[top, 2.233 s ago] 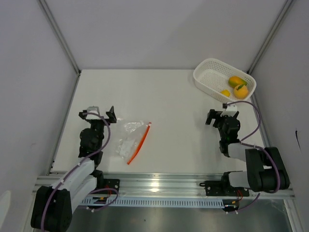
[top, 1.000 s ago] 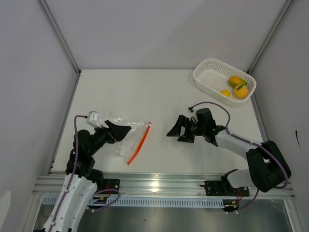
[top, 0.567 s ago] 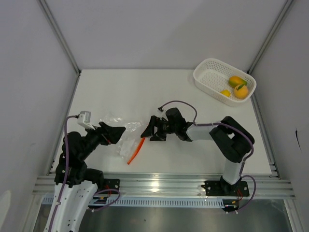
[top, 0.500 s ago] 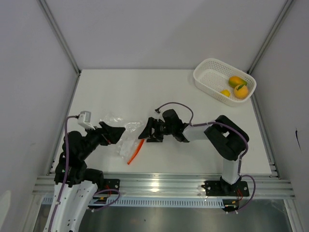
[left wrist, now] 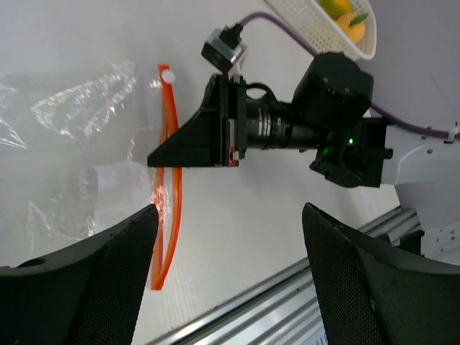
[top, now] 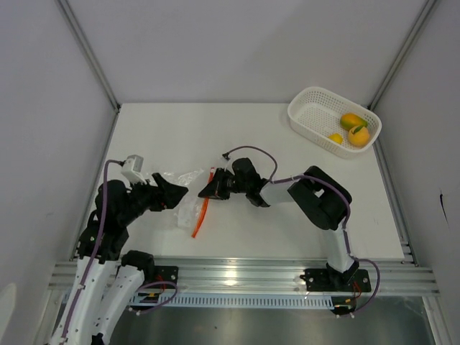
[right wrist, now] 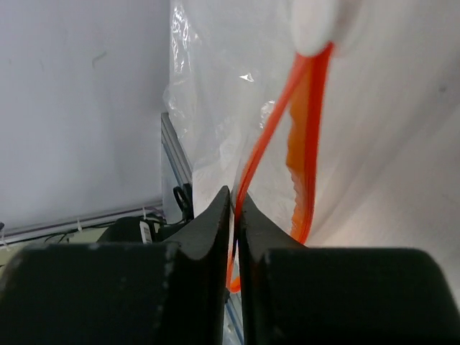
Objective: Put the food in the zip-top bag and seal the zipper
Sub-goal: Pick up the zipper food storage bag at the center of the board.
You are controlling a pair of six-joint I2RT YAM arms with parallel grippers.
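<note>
The clear crinkly zip-top bag lies at the table's left, between the two grippers. Its red-orange zipper runs along the right edge and its two strips have parted. My right gripper reaches in from the right and is shut on one zipper strip near the white slider. Just left of the bag, my left gripper hovers open, its fingers wide apart and empty. The food sits in the white basket at the back right.
The right arm stretches low across the middle of the table with its cable looping above it. Grey walls close the table on three sides. An aluminium rail runs along the near edge.
My right arm swept left across the table to the bag and its jaws closed on the zipper strip. The left gripper moved and turned, and the zipper's near end swung a little.
</note>
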